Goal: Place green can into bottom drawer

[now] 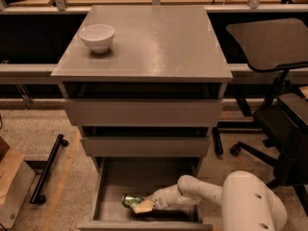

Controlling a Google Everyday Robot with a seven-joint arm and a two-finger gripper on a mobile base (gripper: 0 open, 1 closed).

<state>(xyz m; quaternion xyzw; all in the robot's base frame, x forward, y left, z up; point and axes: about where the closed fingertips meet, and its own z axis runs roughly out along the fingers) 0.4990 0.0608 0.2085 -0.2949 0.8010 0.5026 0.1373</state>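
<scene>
The bottom drawer (111,177) of the grey cabinet stands pulled open. The green can (130,200) lies on its side low in the drawer, at the left part of its grey floor. My gripper (142,205) reaches into the drawer from the right on the white arm (202,191), with its fingers around the can's right end. The can looks to be resting on or just above the drawer floor.
A white bowl (97,36) stands on the cabinet top (154,37) at the back left. The two upper drawers (144,112) are closed. A black office chair (279,100) stands to the right. A black bar (47,170) and a cardboard box (12,182) lie on the floor at the left.
</scene>
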